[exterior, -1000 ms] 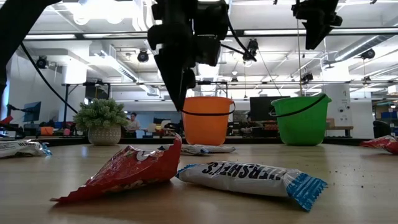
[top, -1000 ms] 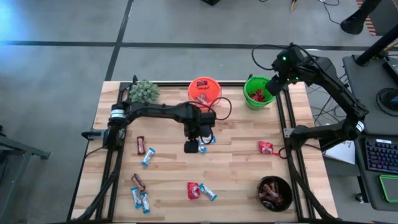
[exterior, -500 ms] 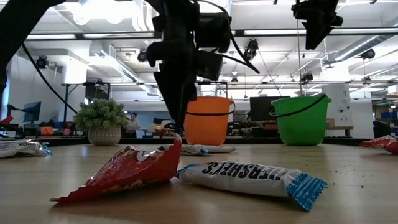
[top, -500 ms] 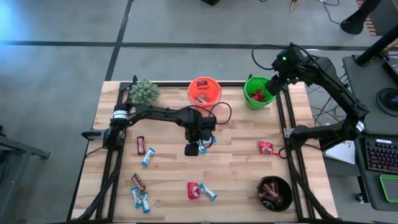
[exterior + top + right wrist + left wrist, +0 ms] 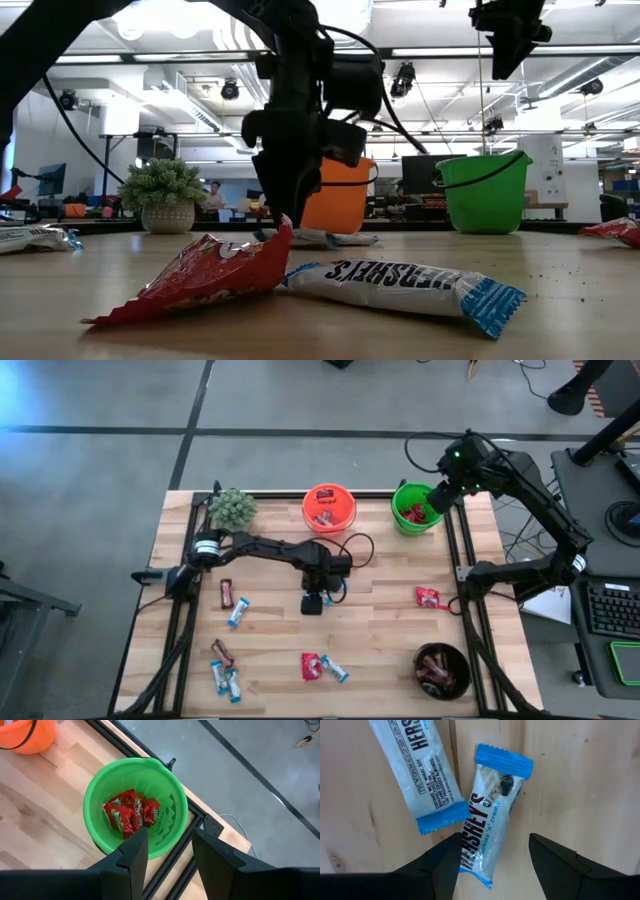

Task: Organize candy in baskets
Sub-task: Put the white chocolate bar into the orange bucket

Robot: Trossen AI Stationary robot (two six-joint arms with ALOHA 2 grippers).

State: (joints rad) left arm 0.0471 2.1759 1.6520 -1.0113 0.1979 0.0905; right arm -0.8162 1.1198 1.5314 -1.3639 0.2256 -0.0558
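Observation:
My left gripper [image 5: 313, 603] is low over the middle of the table, open, pointing down. In the left wrist view its fingers [image 5: 493, 840] stand on either side of the near end of a light blue-and-white candy bar [image 5: 490, 820] lying flat on the wood. A second blue-and-white bar [image 5: 426, 772] lies beside it. My right gripper [image 5: 437, 495] hangs open and empty above the green pail [image 5: 135, 807], which holds red packets [image 5: 131, 815]. The orange pail [image 5: 329, 507] and the black bowl [image 5: 442, 670] also hold candy.
Loose candy lies about the table: a red packet [image 5: 428, 597] at the right, a red and a blue one [image 5: 320, 667] near the front edge, brown and blue bars [image 5: 232, 603] and more [image 5: 224, 670] at the left. A fuzzy plant [image 5: 232, 508] sits at the far left corner.
My left gripper has come down toward the table and shifted slightly toward the near edge, ending low over the two blue-and-white bars. The candy has stayed where it was.

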